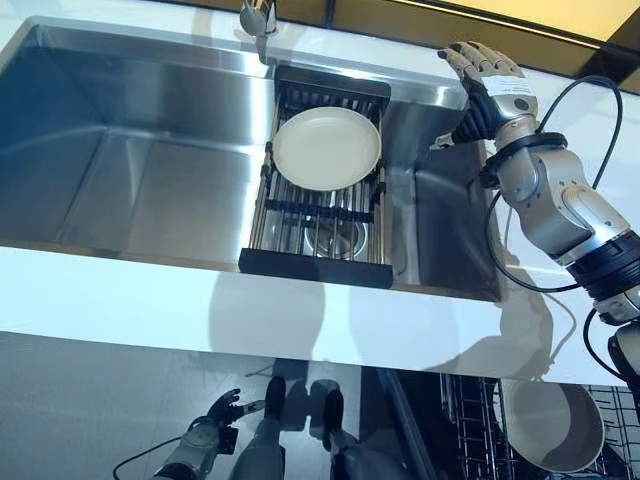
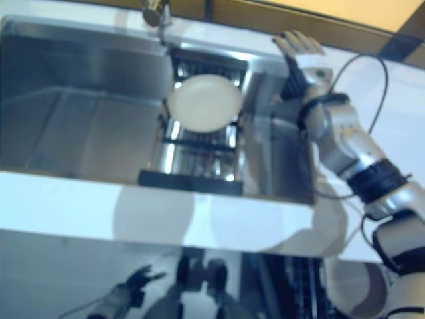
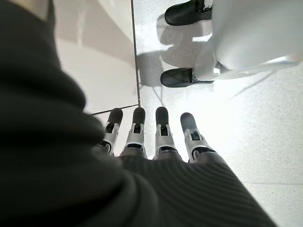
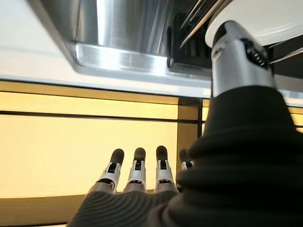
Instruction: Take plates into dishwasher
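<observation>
A cream plate [image 1: 327, 148] lies flat on the dark wire rack [image 1: 318, 225] that spans the middle of the steel sink [image 1: 130, 170], just below the tap [image 1: 258, 18]. The right robot hand [image 1: 487, 78] hovers above the sink's far right corner, near the plate but clear of it, fingers straight and spread, holding nothing. The left robot hand [image 1: 222, 411] hangs low beside the white surface [image 1: 200, 310], over the floor, fingers relaxed and empty. Down at the lower right an open dishwasher rack [image 1: 470, 420] shows, with another pale dish [image 1: 553, 425] already resting in it. To my eye the step in hand is the reach for the plate on the rack. The right robot hand would do well to swing inward and come down at the plate's near right rim, bring its fingers over the top of the plate, and set the thumb under the edge before lifting. A flat, smooth plate gives little to grip, so a firm pinch at the rim matters, and it should lift straight up to clear the rack's raised side and the sink wall before carrying over to the dishwasher.
</observation>
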Controlling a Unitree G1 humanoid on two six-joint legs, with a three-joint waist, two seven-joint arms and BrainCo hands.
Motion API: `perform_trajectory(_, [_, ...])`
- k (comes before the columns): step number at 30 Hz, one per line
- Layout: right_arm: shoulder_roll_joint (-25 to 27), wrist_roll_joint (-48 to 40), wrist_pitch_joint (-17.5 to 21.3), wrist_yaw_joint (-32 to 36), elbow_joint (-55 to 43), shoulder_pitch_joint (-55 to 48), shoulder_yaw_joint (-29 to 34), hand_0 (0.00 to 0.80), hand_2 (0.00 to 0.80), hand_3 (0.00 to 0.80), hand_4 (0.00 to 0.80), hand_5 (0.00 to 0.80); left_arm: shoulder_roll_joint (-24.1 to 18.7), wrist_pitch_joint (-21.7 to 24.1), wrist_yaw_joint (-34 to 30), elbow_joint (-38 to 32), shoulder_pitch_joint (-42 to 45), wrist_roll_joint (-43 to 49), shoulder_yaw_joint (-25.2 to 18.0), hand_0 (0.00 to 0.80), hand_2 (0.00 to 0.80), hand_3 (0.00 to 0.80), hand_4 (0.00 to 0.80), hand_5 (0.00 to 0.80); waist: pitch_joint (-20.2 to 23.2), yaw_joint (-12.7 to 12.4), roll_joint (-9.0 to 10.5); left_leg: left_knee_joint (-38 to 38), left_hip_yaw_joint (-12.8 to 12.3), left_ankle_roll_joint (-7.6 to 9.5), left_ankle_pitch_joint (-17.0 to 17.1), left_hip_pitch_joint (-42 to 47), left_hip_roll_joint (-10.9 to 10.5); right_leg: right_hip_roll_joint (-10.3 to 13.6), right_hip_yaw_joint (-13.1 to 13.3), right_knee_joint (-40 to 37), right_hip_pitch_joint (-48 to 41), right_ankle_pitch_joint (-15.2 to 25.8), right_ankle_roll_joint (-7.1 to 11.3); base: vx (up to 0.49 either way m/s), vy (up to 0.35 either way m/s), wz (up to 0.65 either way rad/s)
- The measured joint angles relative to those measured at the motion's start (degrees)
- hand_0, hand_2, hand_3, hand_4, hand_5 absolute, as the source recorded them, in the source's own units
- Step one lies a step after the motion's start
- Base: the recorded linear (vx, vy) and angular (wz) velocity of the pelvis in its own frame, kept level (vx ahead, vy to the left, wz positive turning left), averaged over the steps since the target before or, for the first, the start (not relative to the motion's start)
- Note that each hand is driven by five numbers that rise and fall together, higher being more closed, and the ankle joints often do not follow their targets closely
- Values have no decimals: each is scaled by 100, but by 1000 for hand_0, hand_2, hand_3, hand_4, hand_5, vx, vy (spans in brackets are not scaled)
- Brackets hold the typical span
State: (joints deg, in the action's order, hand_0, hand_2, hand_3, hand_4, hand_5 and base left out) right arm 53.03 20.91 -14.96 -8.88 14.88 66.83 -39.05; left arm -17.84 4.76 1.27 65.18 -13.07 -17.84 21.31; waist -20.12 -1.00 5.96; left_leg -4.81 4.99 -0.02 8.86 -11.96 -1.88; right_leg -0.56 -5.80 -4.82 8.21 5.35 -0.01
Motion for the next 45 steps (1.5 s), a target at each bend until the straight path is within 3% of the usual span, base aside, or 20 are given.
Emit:
perform_trajectory(9, [-86,55,-53,454,-442,99,-229,0,0,0,0,0,35,1,9,-73,-136,-116,-6,0,0,0,0,0,-56,-152,-42,-3,0,16,1,15,-2,-6,-3,-1,-13,8,-26,0,0,0])
perform_trajectory(24, [-323,665,-163,1614,-1023,173,-466,0,0,0,0,0,97,-45,45,-65,-138,-97,-6,0,0,0,0,0,-40,-158,-14,-2,34,3,-7,194,-4,-4,-43,-2,-205,7,-27,6,-3,1])
perform_trajectory(31, [-389,793,-157,2332,-1253,174,-664,0,0,0,0,0,88,-56,44,-62,-128,-95,-14,0,0,0,0,0,67,-155,153,-1,27,-1,-10,288,1,-4,-39,-2,-296,3,-30,20,3,0])
perform_trajectory(45, [-712,1004,-128,2510,-1181,173,-667,0,0,0,0,0,47,-54,44,-58,14,-94,-15,0,0,0,0,0,129,-168,216,2,24,-14,-21,293,-5,22,-40,0,-300,3,-34,0,0,0])
